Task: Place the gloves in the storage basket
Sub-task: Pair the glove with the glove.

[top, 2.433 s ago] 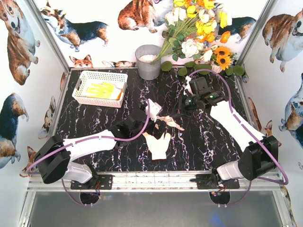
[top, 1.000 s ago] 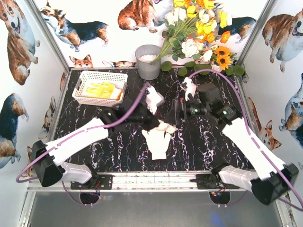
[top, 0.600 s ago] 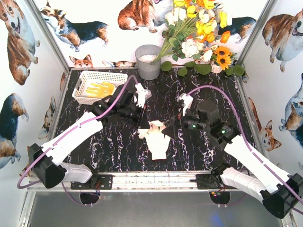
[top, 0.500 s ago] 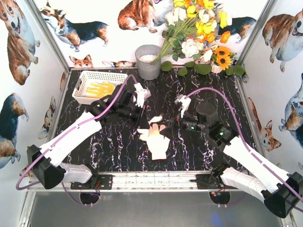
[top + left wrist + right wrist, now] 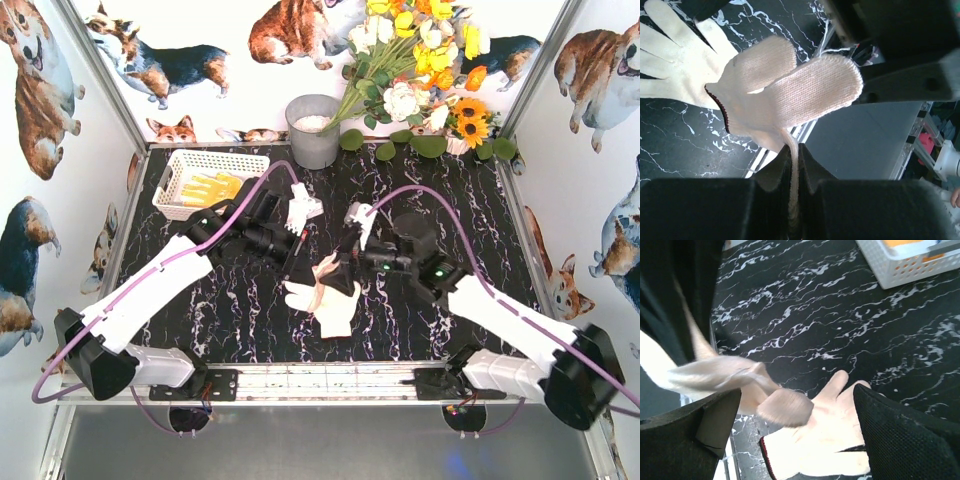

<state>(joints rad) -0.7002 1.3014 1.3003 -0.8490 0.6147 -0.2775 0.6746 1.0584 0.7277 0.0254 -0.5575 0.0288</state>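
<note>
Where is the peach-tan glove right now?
Top view, mid-table: the peach-tan glove hangs pinched in the left hand, over the cream-white glove lying flat, with the open right hand close on its right.

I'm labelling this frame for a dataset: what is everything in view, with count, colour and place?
table: one, black marble, under everything
basket: one, white, far left of table
yellow glove: one, yellow with orange cuff, in basket
cream glove: one, cream, flat on table, centre
peach glove: one, peach, held up above cream glove
bucket: one, grey, far edge
flowers: one bunch, yellow, white and orange, far right
walls: white, corgi print, around table
arms: two, white and black, near edge
left gripper: black, shut on peach glove
right gripper: black, open, at peach glove
</note>
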